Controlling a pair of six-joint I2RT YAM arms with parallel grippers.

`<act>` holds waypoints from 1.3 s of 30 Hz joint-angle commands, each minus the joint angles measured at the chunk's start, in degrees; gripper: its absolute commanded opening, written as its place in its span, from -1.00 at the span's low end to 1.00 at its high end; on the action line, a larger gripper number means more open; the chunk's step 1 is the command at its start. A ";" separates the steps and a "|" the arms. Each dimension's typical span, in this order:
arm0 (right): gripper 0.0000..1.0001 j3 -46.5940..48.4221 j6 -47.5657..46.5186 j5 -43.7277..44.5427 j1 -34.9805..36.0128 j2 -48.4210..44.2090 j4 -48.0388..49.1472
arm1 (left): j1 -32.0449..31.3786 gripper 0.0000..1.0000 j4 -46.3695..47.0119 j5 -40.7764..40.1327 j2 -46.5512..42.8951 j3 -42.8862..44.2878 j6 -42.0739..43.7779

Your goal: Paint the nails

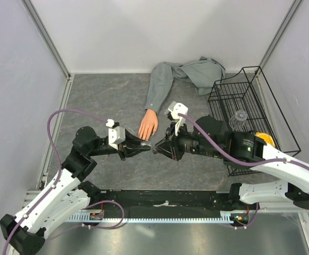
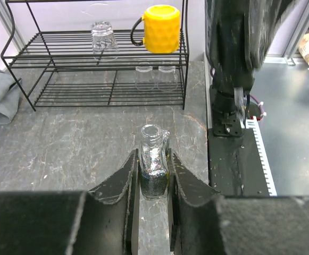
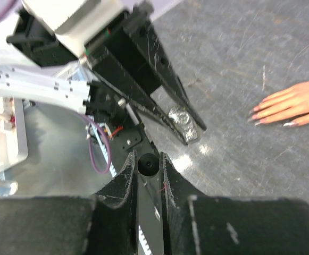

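Two arms meet tip to tip at the middle of the grey stone-patterned worktop [image 1: 101, 101], just in front of the mannequin hand's fingertips. The left arm [image 1: 85, 146] reaches in from the left, and the left jaws are clamped on a small glass bottle [image 2: 154, 164] held upright above the worktop. Its neck is uncapped and it looks clear and silvery. Just beyond the bottle lies the peach mannequin hand [image 1: 148, 126], palm down, its fingers pointing toward the arms. The nails [image 3: 259, 122] show as pale tips at the ends of those fingers, close to both jaws but touched by neither. The left arm's fingers and the bottle lie between the right wrist camera and part of the worktop near the hand. The right arm [image 1: 213, 141] comes in from the right, and the right jaws are closed on a small dark round piece [image 3: 147, 163], held just beside the bottle's mouth. Behind the hand its grey shirt sleeve [image 1: 158, 87] runs back to a crumpled heap by the rear wall. Farther right a black wire rack [image 2: 95, 67] holds an upturned glass [image 1: 240, 118], two more glasses [image 2: 146, 77] on a lower shelf and a yellow mug [image 2: 162, 29].
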 commanded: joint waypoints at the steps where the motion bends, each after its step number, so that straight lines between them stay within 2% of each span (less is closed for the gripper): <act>1: -1.00 4.64 0.41 6.44 0.95 -0.49 2.59 | -0.21 -0.97 -2.67 1.41 1.27 1.29 4.98; 15: -1.00 11.05 -2.67 13.11 1.04 8.92 1.97 | -0.47 -0.97 -3.12 1.59 1.19 1.56 5.16; 39: -1.00 6.75 -1.70 16.01 0.95 7.43 0.30 | -0.56 -0.96 -2.24 0.54 0.22 1.21 4.19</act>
